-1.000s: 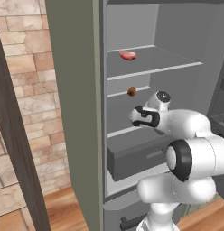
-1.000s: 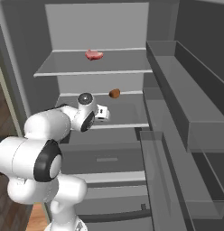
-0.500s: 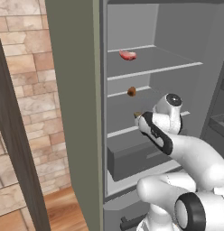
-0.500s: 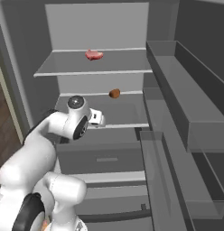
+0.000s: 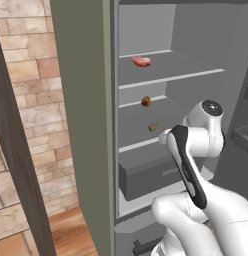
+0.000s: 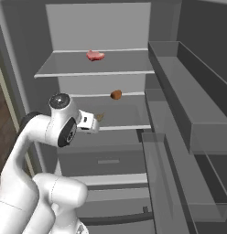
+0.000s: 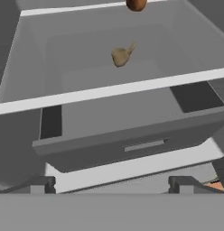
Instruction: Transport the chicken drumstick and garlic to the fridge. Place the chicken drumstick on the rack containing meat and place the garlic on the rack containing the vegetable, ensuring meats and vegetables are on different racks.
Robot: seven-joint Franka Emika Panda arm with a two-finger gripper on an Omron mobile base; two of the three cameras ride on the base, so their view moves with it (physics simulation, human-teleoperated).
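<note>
The fridge (image 5: 81,125) stands open. A pink meat slab (image 5: 141,61) (image 6: 95,55) lies on the top rack (image 5: 171,79). On the shelf below (image 7: 109,92), the dark-brown vegetable ball (image 5: 145,102) (image 6: 116,94) (image 7: 136,4) sits at the back. The pale tan garlic (image 5: 153,126) (image 6: 99,117) (image 7: 122,55) lies in front of it, mid-shelf. My gripper (image 7: 111,184) (image 6: 91,123) is open and empty, just outside that shelf's front edge, apart from the garlic. The chicken drumstick is out of view.
A dark grey drawer (image 7: 132,135) (image 5: 151,172) juts out under the shelf, below my hand. Door bins (image 6: 179,91) run along the right. The fridge's side wall and a brick wall (image 5: 31,100) are on the left.
The garlic, held between the fingers a second ago, now lies free on the shelf. The gripper has opened and drawn back, and the arm's elbow has swung to a new pose.
</note>
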